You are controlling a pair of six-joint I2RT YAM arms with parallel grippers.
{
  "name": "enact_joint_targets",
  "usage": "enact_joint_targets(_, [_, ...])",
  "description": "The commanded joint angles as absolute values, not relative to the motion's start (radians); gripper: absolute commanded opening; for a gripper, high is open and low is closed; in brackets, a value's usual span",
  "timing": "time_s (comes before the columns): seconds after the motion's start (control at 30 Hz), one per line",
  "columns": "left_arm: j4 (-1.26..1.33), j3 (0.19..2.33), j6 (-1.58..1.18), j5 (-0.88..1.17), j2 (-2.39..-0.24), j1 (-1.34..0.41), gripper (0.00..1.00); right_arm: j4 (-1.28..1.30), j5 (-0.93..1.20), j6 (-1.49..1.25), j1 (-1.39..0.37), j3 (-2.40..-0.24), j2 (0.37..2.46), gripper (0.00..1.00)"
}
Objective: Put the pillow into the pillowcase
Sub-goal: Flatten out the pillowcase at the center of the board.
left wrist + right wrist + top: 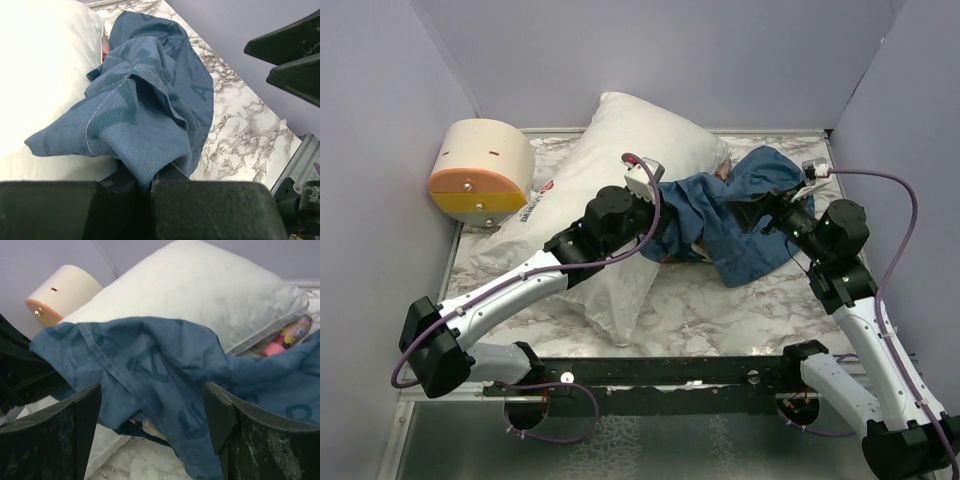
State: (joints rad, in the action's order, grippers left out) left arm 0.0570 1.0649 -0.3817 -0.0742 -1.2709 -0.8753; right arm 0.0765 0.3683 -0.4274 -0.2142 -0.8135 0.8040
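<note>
Noted the pillow [620,150] lying on a slant across the left and middle of the marble table [720,310], one end at the far edge, the other pointing toward the near edge. Made out red print along its left side. Located the pillowcase [745,215] as a rumpled dark blue heap just right of the pillow, with its left part draped onto the pillow and the rest on the table. Lying beside and over the pillow, not around it.

Found the left gripper [668,232] above the pillow's middle, at the left end of the cloth. From the left wrist: gripper [150,181] clamped tight on a bunched fold of pillowcase [150,100], with hem stitching showing and cloth spilling away toward the far right. Logged the pillow [45,75] along the left of that view, the table [240,125] to the right, and the right gripper's black fingers [292,55] at the upper right, apart from the cloth.

Placed the right gripper [765,215] at the right part of the heap. From the right wrist: gripper [152,435] spread wide, with fingers [55,435] well apart, pillowcase [150,365] hanging across the gap, neither pad pressing on it. Holding nothing.

Also logged a cream round box [480,170] with an orange lower band at the far left corner, just beside the pillow. Spotted a pink and yellow object [287,335] tucked under the pillow's [190,290] right end; cannot tell what.
</note>
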Motion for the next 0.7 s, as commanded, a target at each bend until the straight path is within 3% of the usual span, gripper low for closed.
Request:
enact_joint_targets(0.0, [0.015,1.11,-0.355,-0.013,-1.272,-0.844,0.0,0.181,0.373,-0.406,-0.215,-0.74,0.774,0.81])
enact_joint_targets(0.23, [-0.032,1.18,-0.308,-0.001,-1.288,-0.815,0.0,0.225,0.283,-0.497,-0.215,-0.659,0.848,0.78])
enact_joint_targets(0.53, [-0.087,1.316,-0.243,0.02,-1.325,-0.793,0.0,0.105,0.255,-0.532,-0.216,-0.552,0.908,0.72])
enact_joint_targets(0.63, [-0.106,1.372,-0.225,0.037,-1.35,-0.789,0.0,0.043,0.254,-0.532,-0.215,-0.553,0.969,0.63])
enact_joint_targets(0.67, [-0.114,1.394,-0.219,0.041,-1.358,-0.79,0.0,0.032,0.256,-0.529,-0.215,-0.565,0.991,0.51])
